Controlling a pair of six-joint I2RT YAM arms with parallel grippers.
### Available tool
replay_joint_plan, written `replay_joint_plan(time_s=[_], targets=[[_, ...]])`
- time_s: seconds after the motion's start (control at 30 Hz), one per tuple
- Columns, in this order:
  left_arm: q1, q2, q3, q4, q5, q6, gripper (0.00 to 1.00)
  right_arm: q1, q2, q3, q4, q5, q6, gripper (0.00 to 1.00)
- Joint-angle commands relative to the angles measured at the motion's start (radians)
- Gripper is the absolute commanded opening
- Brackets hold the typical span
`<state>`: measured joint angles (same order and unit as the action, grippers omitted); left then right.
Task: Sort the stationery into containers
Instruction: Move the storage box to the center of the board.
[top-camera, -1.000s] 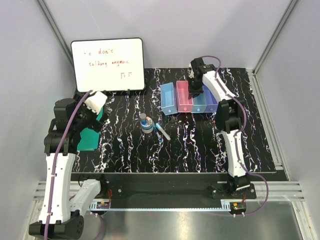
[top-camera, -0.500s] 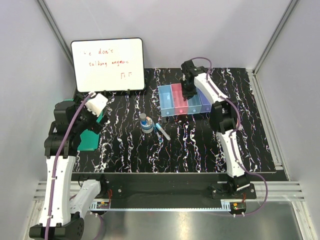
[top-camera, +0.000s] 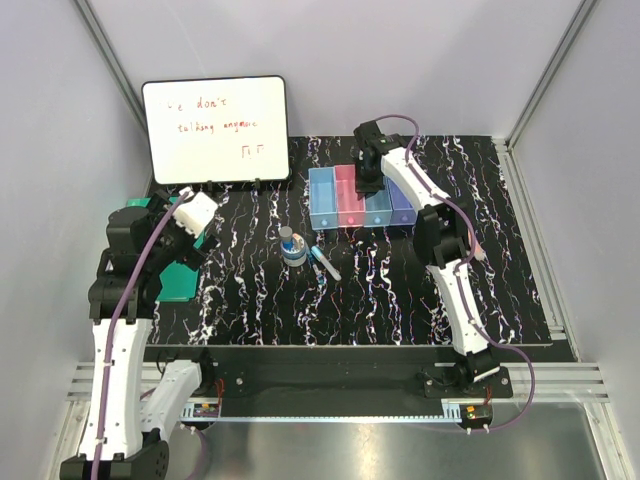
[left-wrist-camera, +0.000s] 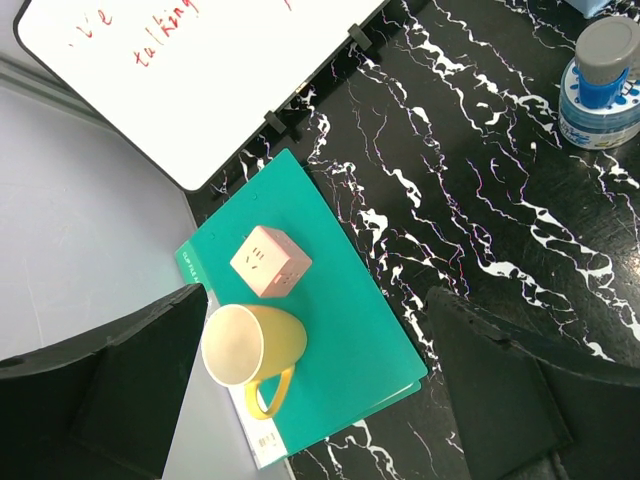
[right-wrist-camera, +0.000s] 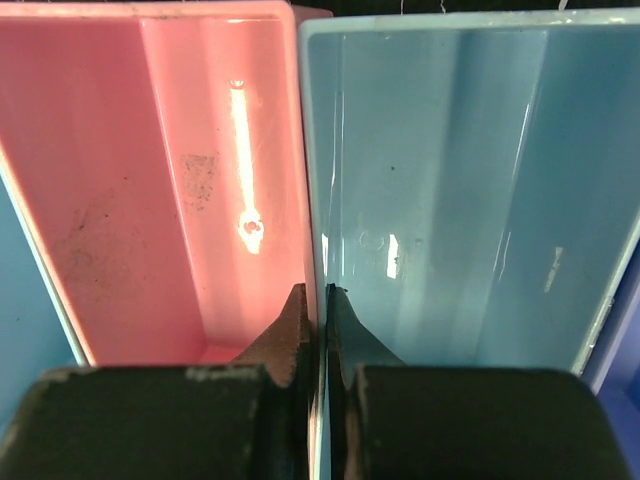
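Note:
The containers (top-camera: 358, 198) are four joined bins, light blue, pink, light blue and purple-blue, at the back middle of the table. My right gripper (top-camera: 368, 178) is shut on the shared wall (right-wrist-camera: 312, 200) between the pink bin (right-wrist-camera: 170, 180) and the light blue bin (right-wrist-camera: 470, 190); both look empty. The tape roll (top-camera: 294, 253) with the blue-capped grey cylinder (top-camera: 287, 237) on it stands mid-table, also in the left wrist view (left-wrist-camera: 600, 105). Thin pens (top-camera: 325, 263) lie beside it. My left gripper (left-wrist-camera: 315, 330) is open and empty above the green notebook (left-wrist-camera: 350, 300).
A yellow mug (left-wrist-camera: 250, 345) and a pink cube (left-wrist-camera: 270, 262) rest on the notebook at the left edge. A whiteboard (top-camera: 215, 130) leans at the back left. The black marbled table (top-camera: 400, 290) extends in front of the bins.
My right gripper has pulled the row of bins to the left and slightly back, turning it square to the table. The left arm has shifted a little.

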<state>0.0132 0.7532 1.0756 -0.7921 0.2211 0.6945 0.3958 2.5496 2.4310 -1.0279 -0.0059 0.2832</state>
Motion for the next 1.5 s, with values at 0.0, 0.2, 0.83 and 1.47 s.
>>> replay_joint_plan(time_s=[0.0,0.2,0.83,1.47], targets=[[0.001,-0.012,-0.019,0.060,0.029,0.023,0.99,0.046,0.096,0.011,0.098,-0.149,0.175,0.00],[0.001,-0.018,-0.040,0.067,0.037,0.019,0.99,0.083,0.118,0.028,0.103,-0.167,0.203,0.00],[0.002,-0.045,-0.092,0.094,0.038,0.020,0.99,0.153,0.130,0.040,0.115,-0.170,0.212,0.00],[0.001,-0.058,-0.125,0.117,0.078,-0.026,0.99,0.152,0.031,0.073,0.138,-0.135,0.102,0.54]])
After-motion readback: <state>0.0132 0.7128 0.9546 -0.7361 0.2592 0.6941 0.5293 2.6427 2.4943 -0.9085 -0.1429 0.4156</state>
